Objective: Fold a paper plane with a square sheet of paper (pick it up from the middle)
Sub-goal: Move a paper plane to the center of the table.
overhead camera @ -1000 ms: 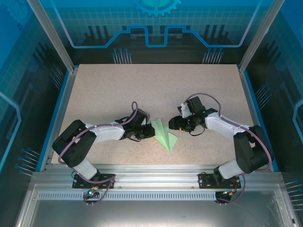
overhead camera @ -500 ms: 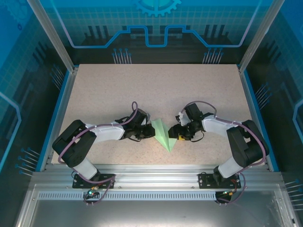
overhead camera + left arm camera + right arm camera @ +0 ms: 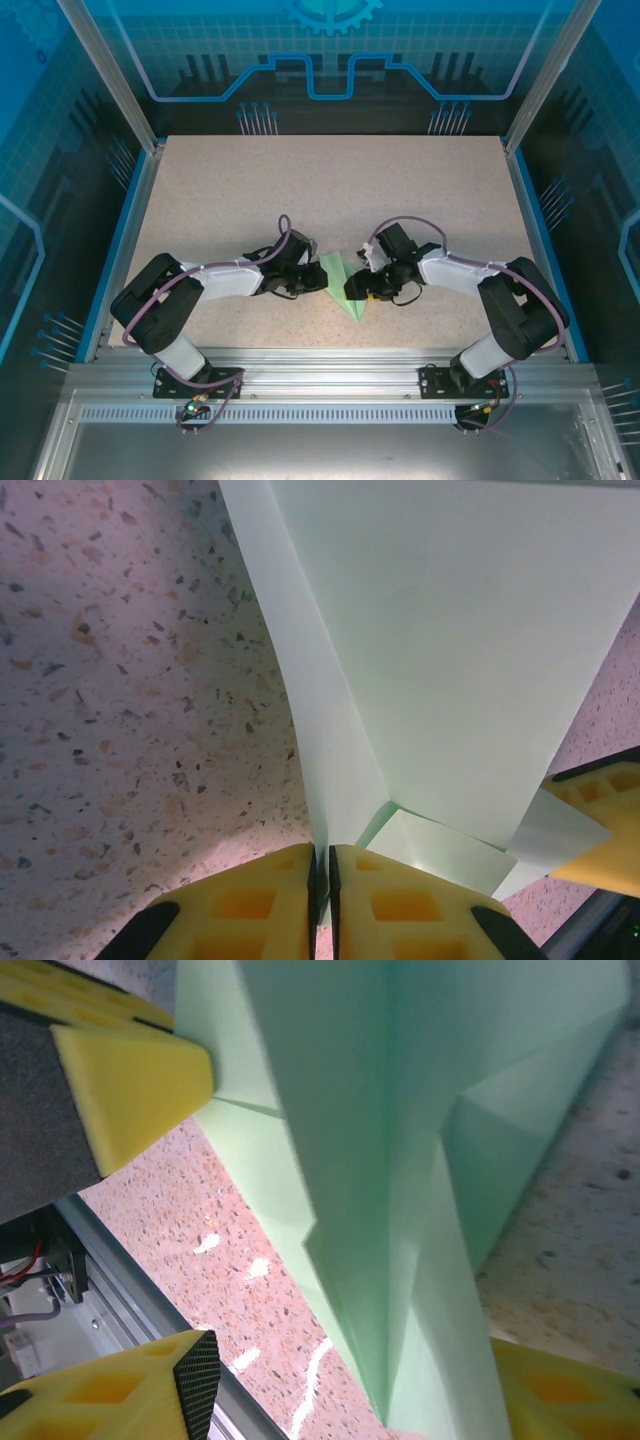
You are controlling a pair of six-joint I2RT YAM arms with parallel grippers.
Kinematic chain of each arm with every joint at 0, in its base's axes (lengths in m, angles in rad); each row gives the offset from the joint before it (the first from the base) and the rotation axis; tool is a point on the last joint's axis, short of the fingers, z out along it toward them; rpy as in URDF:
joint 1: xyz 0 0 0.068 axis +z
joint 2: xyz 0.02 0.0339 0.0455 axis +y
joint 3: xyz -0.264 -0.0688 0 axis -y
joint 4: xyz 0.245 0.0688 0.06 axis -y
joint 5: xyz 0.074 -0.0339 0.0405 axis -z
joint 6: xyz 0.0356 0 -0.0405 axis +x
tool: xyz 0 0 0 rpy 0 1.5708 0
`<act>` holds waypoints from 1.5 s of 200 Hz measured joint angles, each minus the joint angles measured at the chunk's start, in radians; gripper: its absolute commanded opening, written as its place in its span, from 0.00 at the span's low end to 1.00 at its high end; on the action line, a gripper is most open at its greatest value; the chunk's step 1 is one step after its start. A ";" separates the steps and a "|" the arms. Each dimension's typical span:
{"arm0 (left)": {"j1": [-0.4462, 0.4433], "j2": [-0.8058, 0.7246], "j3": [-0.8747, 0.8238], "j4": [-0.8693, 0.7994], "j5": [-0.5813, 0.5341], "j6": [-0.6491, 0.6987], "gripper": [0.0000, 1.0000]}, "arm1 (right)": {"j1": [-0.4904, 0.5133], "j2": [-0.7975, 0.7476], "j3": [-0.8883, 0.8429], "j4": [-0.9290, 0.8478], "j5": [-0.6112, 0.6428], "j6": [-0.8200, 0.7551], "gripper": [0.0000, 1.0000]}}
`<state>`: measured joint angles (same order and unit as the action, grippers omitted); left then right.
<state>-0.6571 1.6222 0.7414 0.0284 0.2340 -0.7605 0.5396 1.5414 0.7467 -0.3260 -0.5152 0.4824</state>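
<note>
Top camera first: the paper plane [image 3: 338, 275] is lying flat on the speckled table [image 3: 330, 190], its nose aimed back at the arm bases. The left gripper [image 3: 320, 284] is touching the plane's left edge and the right gripper [image 3: 357, 290] sits over its right wing. Both arms are stretched low across the table toward the plane, one on each side of it.

Over to the left wrist camera: the left gripper [image 3: 323, 865] has its two yellow fingers pressed together with only a hairline slit between them, and a raised flap of the paper plane [image 3: 460, 660] runs straight down into that slit. I call it pinched tight on the plane. The flap rises off the table [image 3: 130, 700] in a gentle curve, and the broad pale green wing spreads away above it. One yellow fingertip [image 3: 592, 842] of the right gripper touches the plane's right edge (a small corner of paper laps over it).

Now the right wrist camera: the right gripper [image 3: 345, 1380] has its yellow fingers standing well apart, one on each side of the paper plane [image 3: 400, 1110], with a folded ridge of the plane running down between them. The jaws are spread and I see no pinch on the paper. A yellow fingertip [image 3: 130, 1080] of the left gripper presses at the plane's far edge.
</note>
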 measured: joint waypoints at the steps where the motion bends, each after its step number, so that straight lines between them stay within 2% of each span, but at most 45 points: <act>1: 0.000 0.000 0.000 0.000 0.000 0.000 0.15 | 0.004 0.000 0.002 0.000 0.004 0.000 0.59; 61: 0.000 0.000 0.000 0.000 0.000 0.000 0.15 | 0.128 0.033 0.092 -0.043 0.204 0.013 0.47; 76: 0.000 0.000 0.000 0.000 0.000 0.000 0.15 | 0.145 0.045 0.106 -0.056 0.251 0.014 0.43; 105: 0.000 0.000 0.000 0.000 0.000 0.000 0.15 | 0.168 0.073 0.141 -0.099 0.343 0.014 0.43; 113: 0.000 0.000 0.000 0.000 0.000 0.000 0.15 | 0.175 0.076 0.150 -0.106 0.364 0.013 0.39; 134: 0.000 0.000 0.000 0.000 0.000 0.000 0.15 | 0.191 0.089 0.170 -0.116 0.401 0.006 0.32; 177: 0.000 0.000 0.000 0.000 0.000 -0.001 0.15 | 0.224 0.137 0.208 -0.139 0.452 0.007 0.31; 229: 0.000 0.000 0.000 0.000 0.000 -0.008 0.17 | 0.253 0.199 0.245 -0.171 0.513 0.015 0.20; 261: 0.000 0.000 0.000 0.000 0.000 -0.012 0.21 | 0.270 0.214 0.272 -0.201 0.554 0.024 0.09; 276: 0.000 -0.002 -0.001 0.000 -0.001 -0.019 0.28 | 0.280 0.214 0.283 -0.220 0.579 0.030 0.06; 300: 0.000 -0.056 -0.031 -0.009 -0.018 -0.035 0.45 | 0.286 0.212 0.312 -0.270 0.635 0.039 0.02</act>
<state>-0.6571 1.5658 0.7109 0.0193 0.2161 -0.7952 0.8253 1.7535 1.0584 -0.5961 0.1200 0.5209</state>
